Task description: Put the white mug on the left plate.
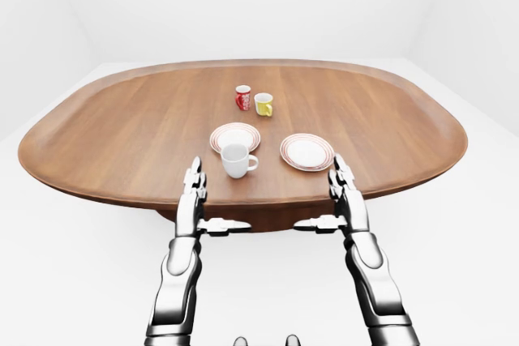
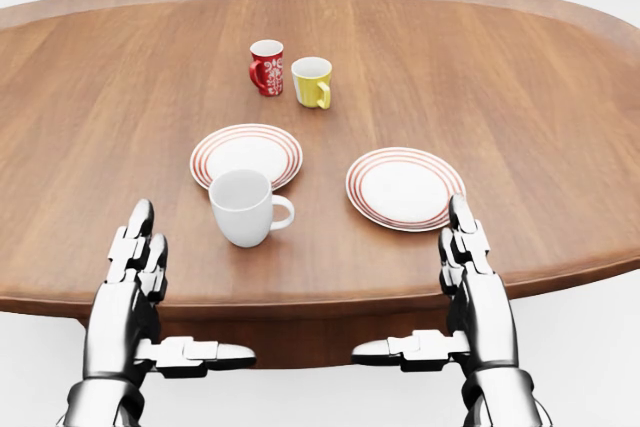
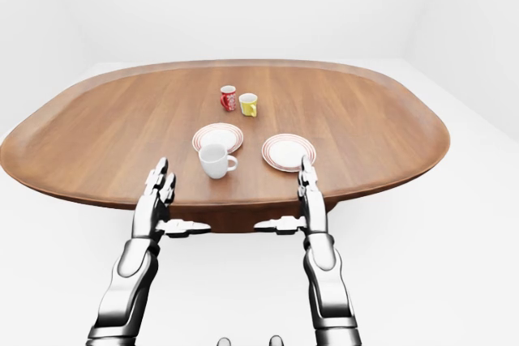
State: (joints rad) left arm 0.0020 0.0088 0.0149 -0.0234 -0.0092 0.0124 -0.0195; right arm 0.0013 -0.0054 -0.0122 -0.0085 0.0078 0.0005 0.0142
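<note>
On the oval wooden table (image 2: 560, 127), the white ceramic mug (image 2: 241, 207) stood upright just below the left red-rimmed plate (image 2: 246, 154), overlapping its edge in the head view, while the left hand (image 2: 135, 277) and right hand (image 2: 470, 272) hovered spread wide, empty, near the table's edge.

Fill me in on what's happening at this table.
Nothing is being held yet. The left robot hand and right robot hand hover open at the near edge of the wooden table. The white mug stands upright on the wood, just below the left plate. The right plate is empty.
</note>
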